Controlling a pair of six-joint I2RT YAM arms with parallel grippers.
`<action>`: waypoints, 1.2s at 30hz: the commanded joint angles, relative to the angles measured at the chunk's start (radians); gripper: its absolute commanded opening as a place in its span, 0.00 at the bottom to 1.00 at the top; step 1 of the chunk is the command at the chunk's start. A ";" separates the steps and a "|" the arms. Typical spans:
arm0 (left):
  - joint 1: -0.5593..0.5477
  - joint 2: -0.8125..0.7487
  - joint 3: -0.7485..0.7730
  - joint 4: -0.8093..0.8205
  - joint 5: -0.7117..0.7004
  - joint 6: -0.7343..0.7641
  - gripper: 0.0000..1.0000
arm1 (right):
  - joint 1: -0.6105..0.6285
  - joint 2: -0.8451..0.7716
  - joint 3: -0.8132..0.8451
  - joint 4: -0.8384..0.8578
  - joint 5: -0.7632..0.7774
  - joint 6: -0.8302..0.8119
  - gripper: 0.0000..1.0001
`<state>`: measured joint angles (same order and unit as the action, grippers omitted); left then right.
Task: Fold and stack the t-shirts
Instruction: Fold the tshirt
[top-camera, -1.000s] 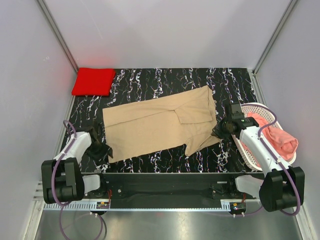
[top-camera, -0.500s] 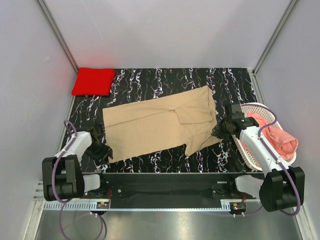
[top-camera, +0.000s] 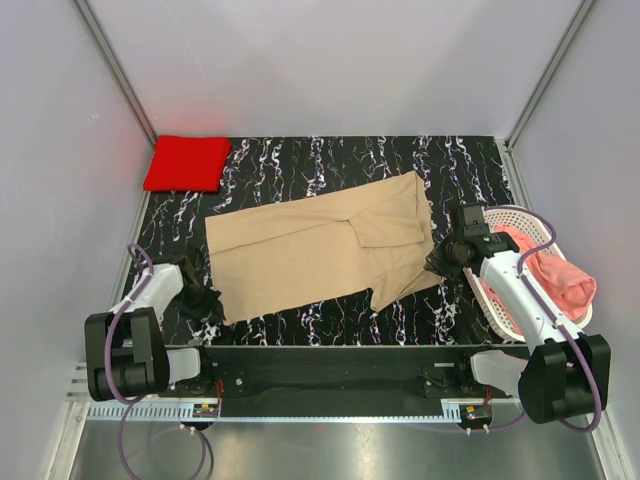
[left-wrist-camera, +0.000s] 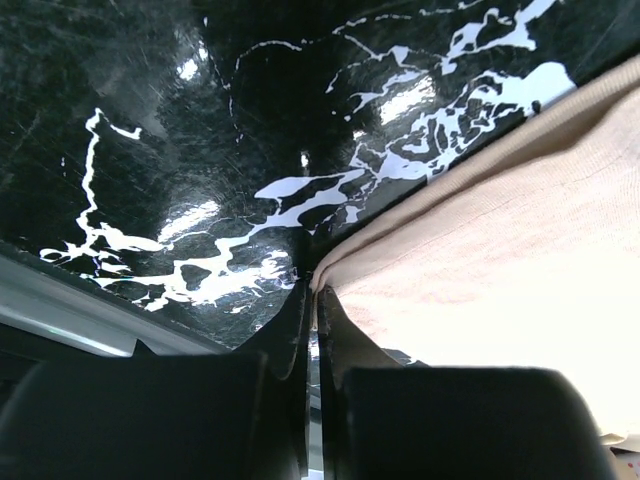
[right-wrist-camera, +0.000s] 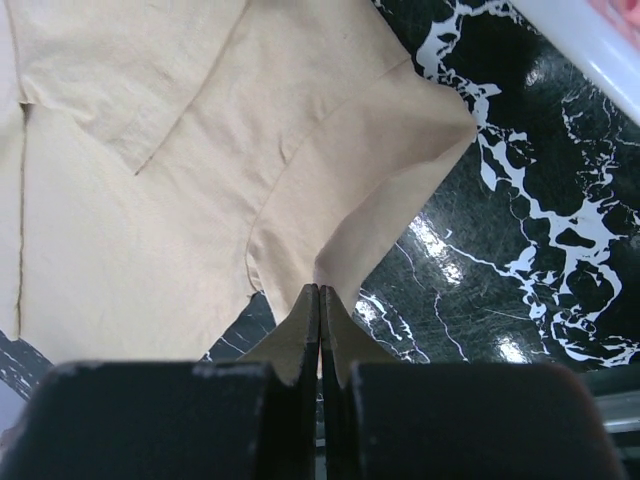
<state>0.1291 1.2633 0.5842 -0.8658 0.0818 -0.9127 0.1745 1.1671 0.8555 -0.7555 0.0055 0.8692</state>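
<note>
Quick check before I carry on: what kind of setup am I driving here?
Looks like an enclosed lab test cell, not a home: plain white panel walls on metal framing, a black marbled tabletop, and the tan t-shirt spread out on it.

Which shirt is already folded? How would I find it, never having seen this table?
Start from the black marbled table and look to its far left corner. The red t-shirt lies there as a neat rectangle, while the tan t-shirt is spread mid-table and the pink t-shirt is bunched in the white basket.
</note>
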 joint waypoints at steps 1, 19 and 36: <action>0.001 -0.045 -0.004 0.002 -0.028 0.020 0.00 | -0.003 -0.009 0.088 -0.027 0.057 -0.021 0.00; 0.004 -0.030 0.273 -0.052 -0.080 0.081 0.00 | -0.001 0.252 0.542 -0.047 0.102 -0.208 0.00; 0.004 0.297 0.586 -0.064 -0.077 0.143 0.00 | -0.030 0.557 0.902 0.012 0.054 -0.282 0.00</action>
<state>0.1291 1.5322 1.0966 -0.9321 0.0284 -0.7898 0.1547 1.6936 1.6859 -0.7811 0.0669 0.6178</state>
